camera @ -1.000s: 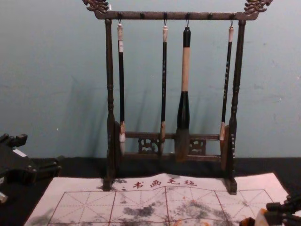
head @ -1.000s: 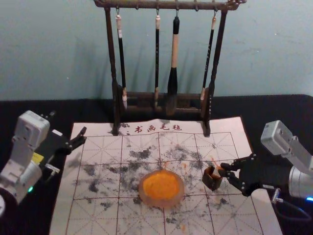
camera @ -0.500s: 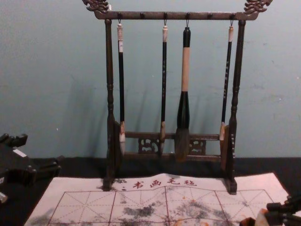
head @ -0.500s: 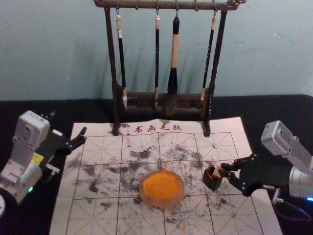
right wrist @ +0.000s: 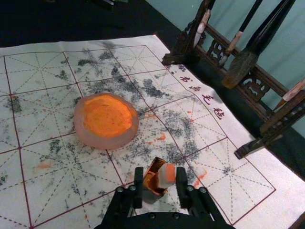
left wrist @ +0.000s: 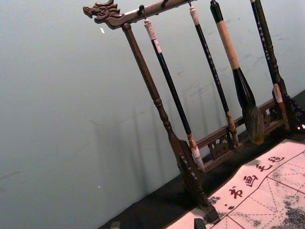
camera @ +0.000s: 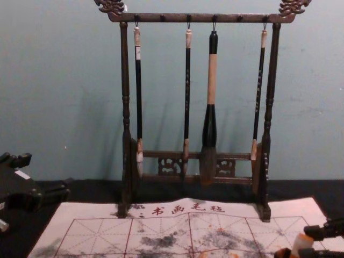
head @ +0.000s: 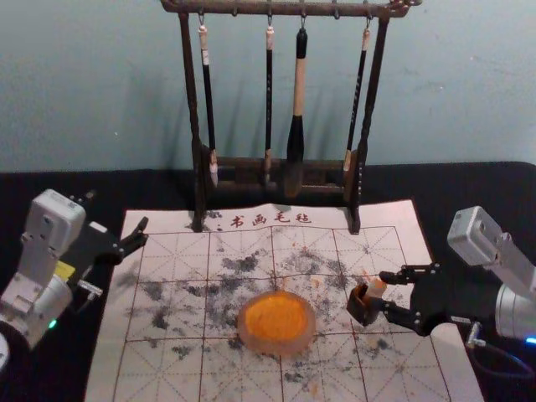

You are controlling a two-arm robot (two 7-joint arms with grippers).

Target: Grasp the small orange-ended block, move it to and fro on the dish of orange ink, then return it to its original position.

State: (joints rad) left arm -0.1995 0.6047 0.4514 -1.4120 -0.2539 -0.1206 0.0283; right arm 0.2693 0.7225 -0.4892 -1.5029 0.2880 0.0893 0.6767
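Block (right wrist: 167,174) and trouble could yet meet at a small box (right wrist: 151,180) on the marked mat (right wrist: 57,186), where the white piece with an orange end leans out of the box's mouth, just beside the robot's right gripper (right wrist: 159,172). The right wrist view shows that gripper's fingers spread, one to each side of block and box, with nothing firmly pinched. The step in hand looks like the release that ends the job. If the arm backs away crookedly, a finger could catch the block or a box wall and tip both onto the mat. Damp ink, if the orange end is wet, might stick to a finger and drag the block out. Closing too soon could trap the box along with it. How deep the block sits cannot be told, so a shallow seat might let it topple unaided. A sideways swing toward the dish of orange ink (right wrist: 97,141), which stands apart from the box, would risk a spill. The left gripper (left wrist: 157,224), fingers apart, idles at the mat's left side.
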